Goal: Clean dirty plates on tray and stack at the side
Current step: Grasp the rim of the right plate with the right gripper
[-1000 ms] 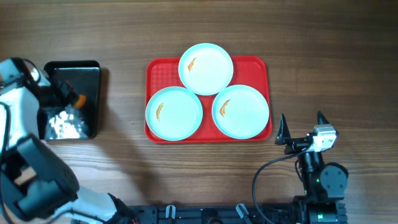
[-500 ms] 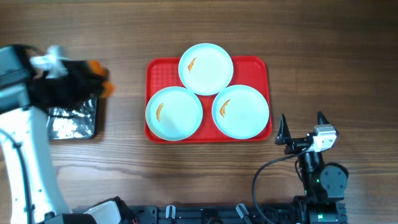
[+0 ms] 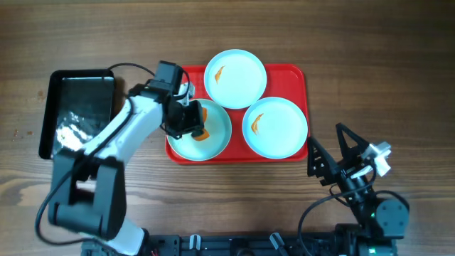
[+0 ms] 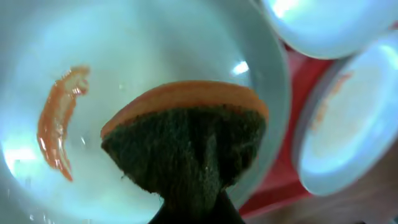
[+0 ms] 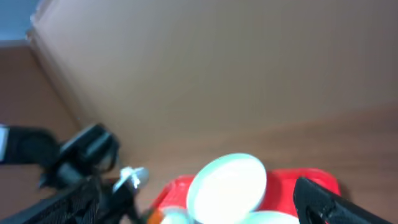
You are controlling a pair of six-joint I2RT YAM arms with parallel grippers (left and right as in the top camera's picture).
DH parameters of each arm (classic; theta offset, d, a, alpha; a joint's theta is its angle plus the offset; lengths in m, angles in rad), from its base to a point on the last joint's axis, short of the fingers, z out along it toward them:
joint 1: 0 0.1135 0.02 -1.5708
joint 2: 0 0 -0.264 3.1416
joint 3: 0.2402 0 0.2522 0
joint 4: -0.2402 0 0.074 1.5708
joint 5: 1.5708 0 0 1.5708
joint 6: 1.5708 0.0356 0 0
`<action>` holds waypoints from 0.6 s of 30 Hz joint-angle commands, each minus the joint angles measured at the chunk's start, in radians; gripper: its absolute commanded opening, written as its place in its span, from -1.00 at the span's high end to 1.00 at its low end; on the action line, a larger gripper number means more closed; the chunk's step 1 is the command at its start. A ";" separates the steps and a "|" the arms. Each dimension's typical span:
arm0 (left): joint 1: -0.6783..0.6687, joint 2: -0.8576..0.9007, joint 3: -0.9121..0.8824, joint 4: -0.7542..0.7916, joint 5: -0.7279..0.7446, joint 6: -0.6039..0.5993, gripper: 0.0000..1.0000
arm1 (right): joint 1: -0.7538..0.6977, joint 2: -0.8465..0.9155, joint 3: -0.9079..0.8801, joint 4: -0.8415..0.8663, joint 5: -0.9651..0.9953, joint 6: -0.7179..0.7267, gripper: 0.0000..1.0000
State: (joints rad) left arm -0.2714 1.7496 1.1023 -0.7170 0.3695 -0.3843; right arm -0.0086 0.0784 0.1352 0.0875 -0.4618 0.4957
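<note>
Three pale-blue plates lie on the red tray [image 3: 295,77]: a top one [image 3: 235,78], a right one [image 3: 275,127] and a left one [image 3: 213,139]. Each shows an orange smear. My left gripper [image 3: 193,122] is shut on an orange-and-dark-green sponge [image 4: 186,140] and holds it over the left plate [image 4: 143,50], beside its smear [image 4: 59,127]. My right gripper [image 3: 333,153] is open and empty, off the tray's lower right corner. In the right wrist view the top plate [image 5: 229,184] and the tray [image 5: 311,180] show far off.
A glossy black tray [image 3: 78,110] with wet residue stands at the left of the wooden table. The left arm stretches from the lower left across to the red tray.
My left gripper has lifted the sponge out of the black tray and carried it right, onto the left plate. The right gripper has tilted and shifted slightly left.
</note>
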 commanded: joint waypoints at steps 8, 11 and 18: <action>-0.012 0.061 0.034 -0.021 -0.066 -0.013 -0.49 | -0.002 0.670 0.753 -0.687 -0.158 -0.440 -0.99; 0.003 -0.003 0.165 -0.186 -0.065 0.046 -0.47 | 0.020 0.849 0.955 -0.929 -0.182 -0.542 -0.99; 0.177 -0.155 0.243 -0.289 -0.068 -0.059 -0.97 | 0.145 1.126 1.114 -0.931 -0.484 -0.480 -0.99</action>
State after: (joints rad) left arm -0.1852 1.6382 1.3350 -0.9745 0.3111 -0.3828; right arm 0.1181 1.1362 1.2255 -0.9230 -0.7761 -0.0540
